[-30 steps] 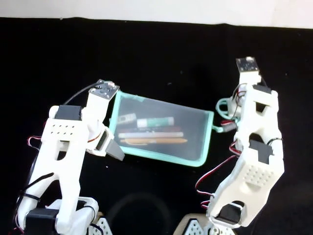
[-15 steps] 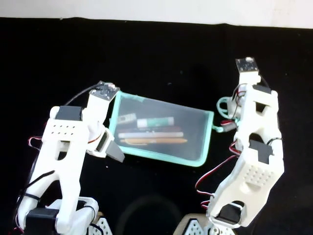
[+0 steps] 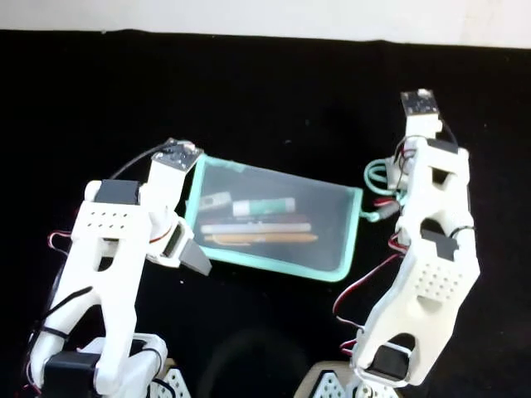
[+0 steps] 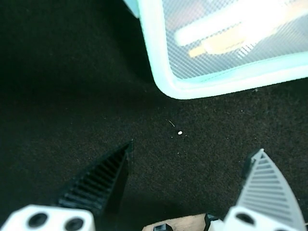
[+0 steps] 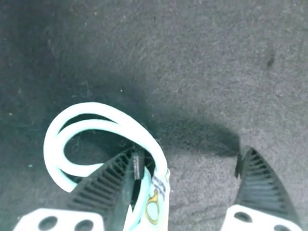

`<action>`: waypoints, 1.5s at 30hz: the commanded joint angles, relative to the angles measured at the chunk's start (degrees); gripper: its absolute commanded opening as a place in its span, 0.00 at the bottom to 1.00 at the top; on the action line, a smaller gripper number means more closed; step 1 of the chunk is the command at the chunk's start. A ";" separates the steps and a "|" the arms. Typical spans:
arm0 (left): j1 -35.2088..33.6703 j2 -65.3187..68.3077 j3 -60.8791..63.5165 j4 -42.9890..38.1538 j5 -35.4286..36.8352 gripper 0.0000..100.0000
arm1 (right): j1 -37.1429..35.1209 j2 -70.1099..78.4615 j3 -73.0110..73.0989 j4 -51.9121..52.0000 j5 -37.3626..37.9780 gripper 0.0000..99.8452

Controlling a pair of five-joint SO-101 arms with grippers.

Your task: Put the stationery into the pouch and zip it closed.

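Black cloth covers the counter (image 3: pixel 274 91), with a pale wall (image 3: pixel 249 15) along its far edge.

Pouch (image 3: pixel 274 224): translucent, mint trim, lying flat between my two arms. The stationery (image 3: pixel 259 222) is inside: a white marker (image 3: pixel 264 206) with a green band, a dark red pen (image 3: pixel 257 226) and an orange pencil (image 3: pixel 264 239) side by side. I cannot tell whether the zip is fully closed.

Left gripper (image 4: pixel 195 147): spread wide, holding nothing, above bare cloth just beside the pouch's rounded corner.

Right gripper (image 5: pixel 190 150): also spread wide, nothing clamped. It sits at the pouch's other end, over the mint strap loop (image 5: pixel 91 130). The loop's end and a small printed tag (image 5: pixel 156 202) lie against one finger; the other finger is over bare cloth, apart from the strap.
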 commanded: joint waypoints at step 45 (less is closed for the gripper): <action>0.57 -0.48 -17.89 0.26 0.35 0.37 | -14.99 -61.14 -24.75 47.52 -16.97 0.01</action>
